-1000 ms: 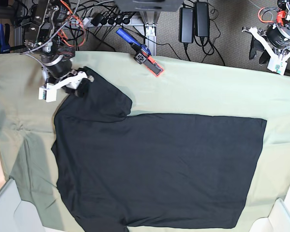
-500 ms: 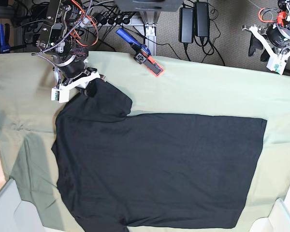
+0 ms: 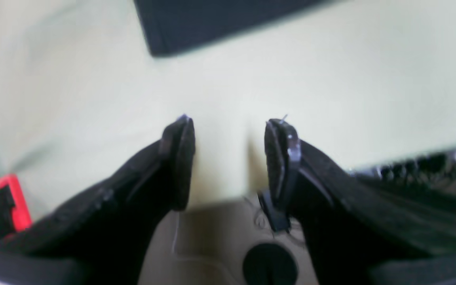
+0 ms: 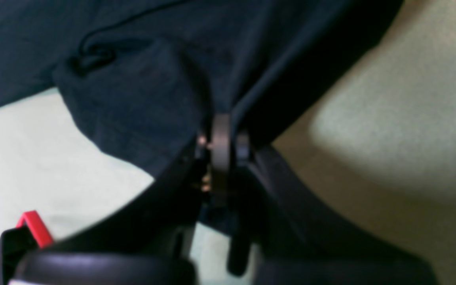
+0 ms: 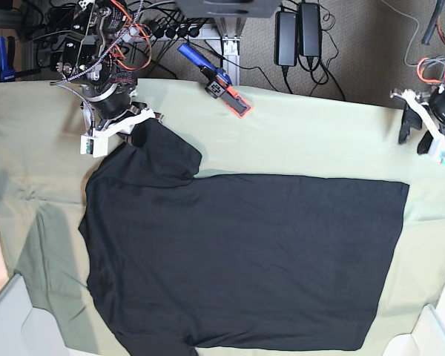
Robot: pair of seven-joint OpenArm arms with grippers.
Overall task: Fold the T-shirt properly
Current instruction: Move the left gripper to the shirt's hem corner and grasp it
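- I see the black T-shirt (image 5: 237, 259) lying flat on the pale green table cloth (image 5: 319, 141), plain side up, its hem toward the base view's right and its sleeves toward the left.
- My right gripper (image 4: 222, 138) sits at the far-left sleeve (image 5: 163, 148), jaws pressed together on a fold of the sleeve's fabric; in the right wrist view the cloth bunches up just above the fingertips.
- The sleeve edge hangs off that pinch, with bare table cloth on both sides of it.
- My left gripper (image 3: 228, 154) is at the base view's right edge, above the table cloth and well apart from the shirt, jaws spread with nothing between them.
- In the left wrist view only a dark corner of the shirt shows, far ahead of the fingers (image 3: 180, 158).
- A blue-and-red-orange hand tool (image 5: 215, 78) lies at the cloth's far edge, near the sleeve but not touching it.
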